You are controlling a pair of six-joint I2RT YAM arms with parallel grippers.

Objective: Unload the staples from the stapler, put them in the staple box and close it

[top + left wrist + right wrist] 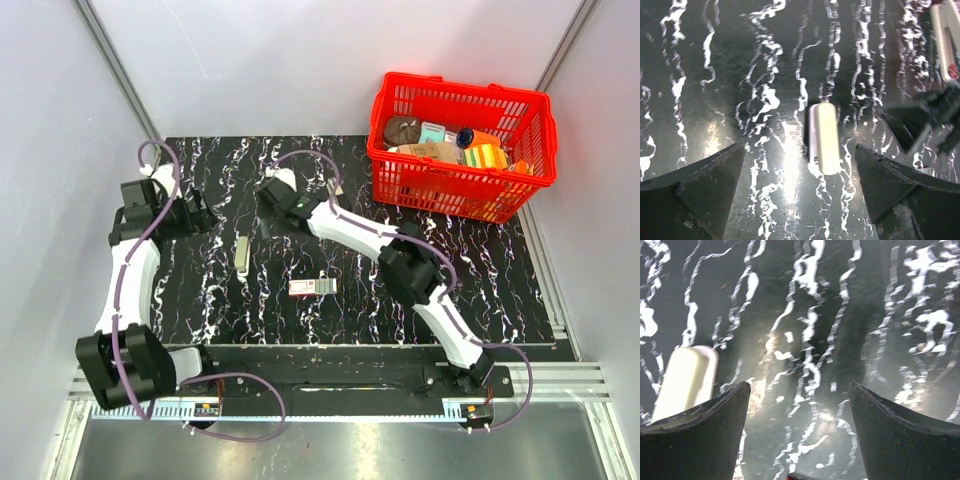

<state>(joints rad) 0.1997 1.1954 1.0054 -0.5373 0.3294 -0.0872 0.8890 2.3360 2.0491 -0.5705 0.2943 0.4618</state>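
Left jaws, right jaws both standing spread, gripping nothing; stapler [824, 137] lying on surface [480, 280]; red-white box [312, 287] print showing too small for reading.

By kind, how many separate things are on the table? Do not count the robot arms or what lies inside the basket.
Stapler: 2
Small red-and-white box: 1
Red basket: 1
Total: 4

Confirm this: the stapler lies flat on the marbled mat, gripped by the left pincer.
Not gripped. The left pincer is open, its fingers clear of the stapler, which does lie flat on the marbled mat. The left wrist view shows it.
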